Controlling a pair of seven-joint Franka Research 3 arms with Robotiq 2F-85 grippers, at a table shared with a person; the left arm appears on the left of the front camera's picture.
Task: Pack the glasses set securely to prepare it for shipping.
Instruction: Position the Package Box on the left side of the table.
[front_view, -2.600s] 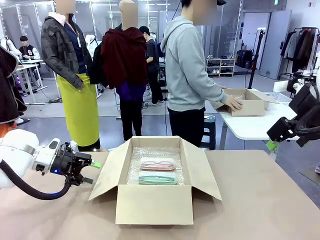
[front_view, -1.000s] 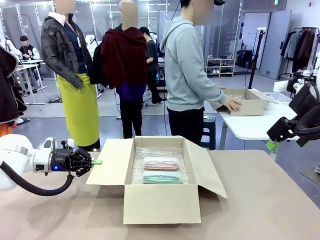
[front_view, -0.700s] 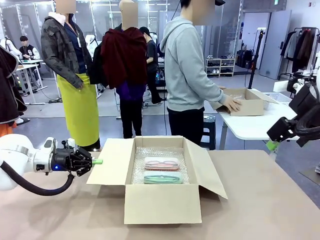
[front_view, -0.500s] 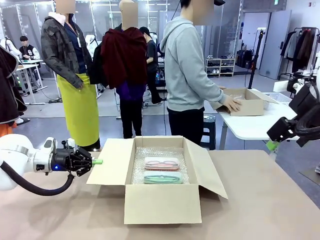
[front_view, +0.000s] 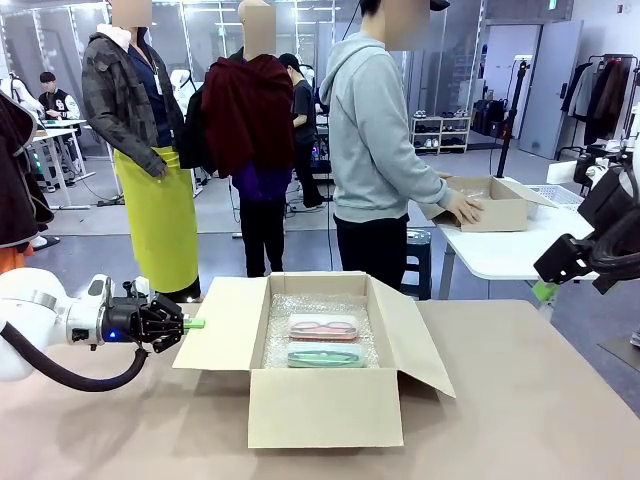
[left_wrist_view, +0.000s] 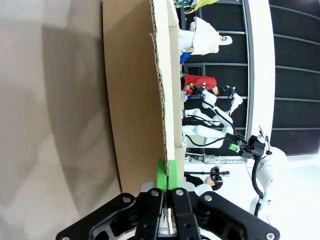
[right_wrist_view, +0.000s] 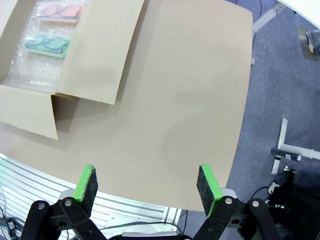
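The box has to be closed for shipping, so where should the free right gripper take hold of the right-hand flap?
Probably by the right flap's free outer edge, coming in from the box's right side. It slopes outward and down over bare table, hinged along the box wall, so that edge is thin and clear. The right gripper is open.

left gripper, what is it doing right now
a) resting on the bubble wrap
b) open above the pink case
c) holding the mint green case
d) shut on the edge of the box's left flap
d: the left gripper has its green pads pinched together on the edge of the cardboard box's left flap, seen up close in the left wrist view, while both cases lie untouched inside the box.
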